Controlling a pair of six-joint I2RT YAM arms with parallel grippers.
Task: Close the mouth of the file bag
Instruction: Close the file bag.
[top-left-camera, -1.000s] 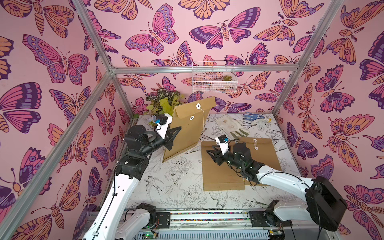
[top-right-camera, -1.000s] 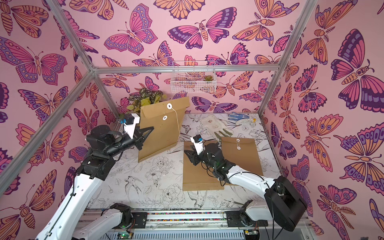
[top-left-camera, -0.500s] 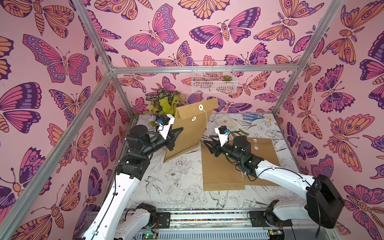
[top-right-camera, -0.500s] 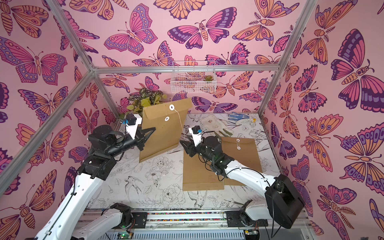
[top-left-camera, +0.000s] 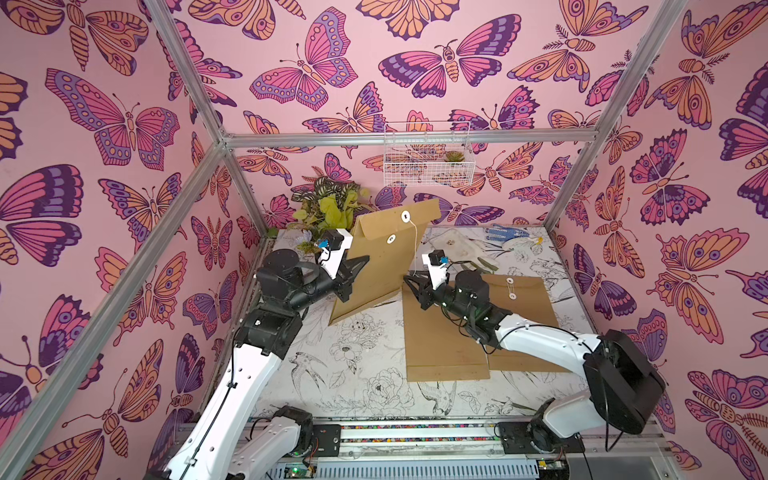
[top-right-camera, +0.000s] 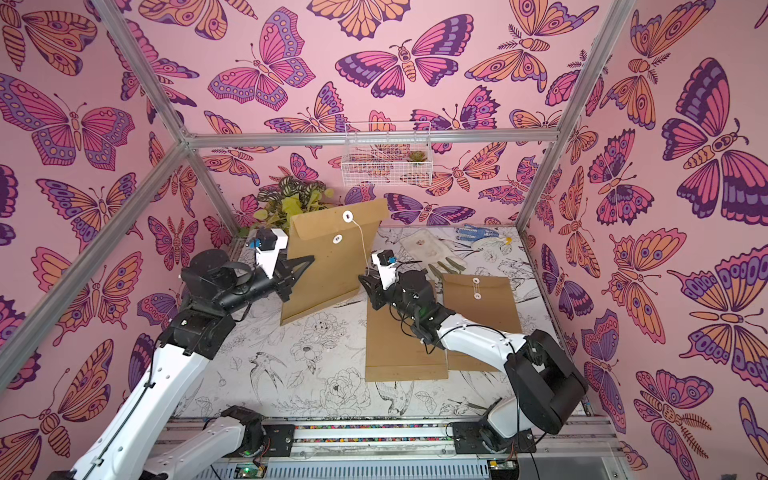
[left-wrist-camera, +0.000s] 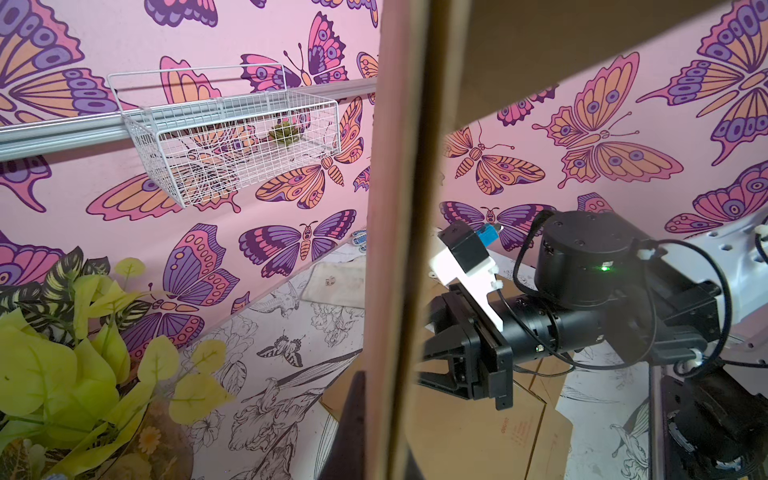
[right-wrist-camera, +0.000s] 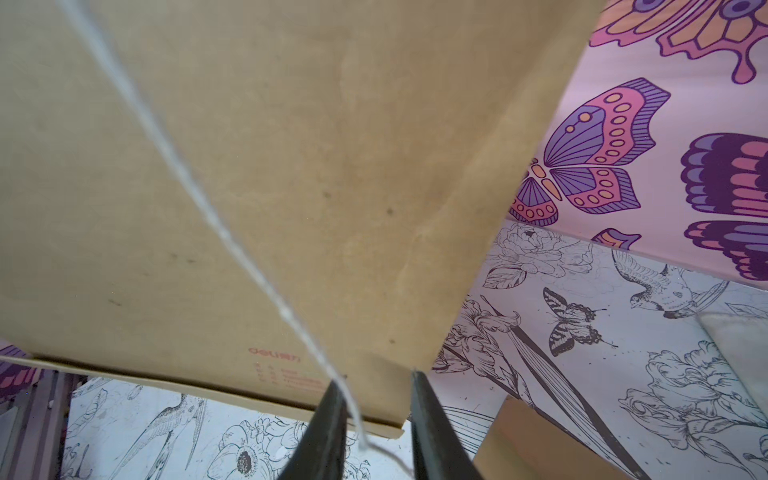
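A brown file bag (top-left-camera: 380, 270) (top-right-camera: 332, 266) stands upright over the left middle of the table. My left gripper (top-left-camera: 358, 266) (top-right-camera: 304, 264) is shut on its left edge, and in the left wrist view that edge (left-wrist-camera: 395, 249) runs between the dark fingers (left-wrist-camera: 353, 419). The flap is folded down, with one white disc (top-left-camera: 405, 215) on it and another (top-left-camera: 391, 238) below. A white string (top-left-camera: 415, 245) (right-wrist-camera: 232, 241) hangs from the upper disc down to my right gripper (top-left-camera: 409, 283) (top-right-camera: 364, 283) (right-wrist-camera: 376, 380). It passes between those jaws, which stand a little apart, open.
Two more brown file bags (top-left-camera: 444, 345) (top-left-camera: 525, 307) lie flat under the right arm. Gloves (top-left-camera: 457, 245) (top-left-camera: 507, 233) lie at the back right. A leafy plant (top-left-camera: 328, 208) stands in the back left corner, and a wire basket (top-left-camera: 428, 158) hangs on the back wall.
My right gripper has moved back and left from over the flat file bag to the hanging string, and its jaws have narrowed. The left arm and its bag have barely shifted.
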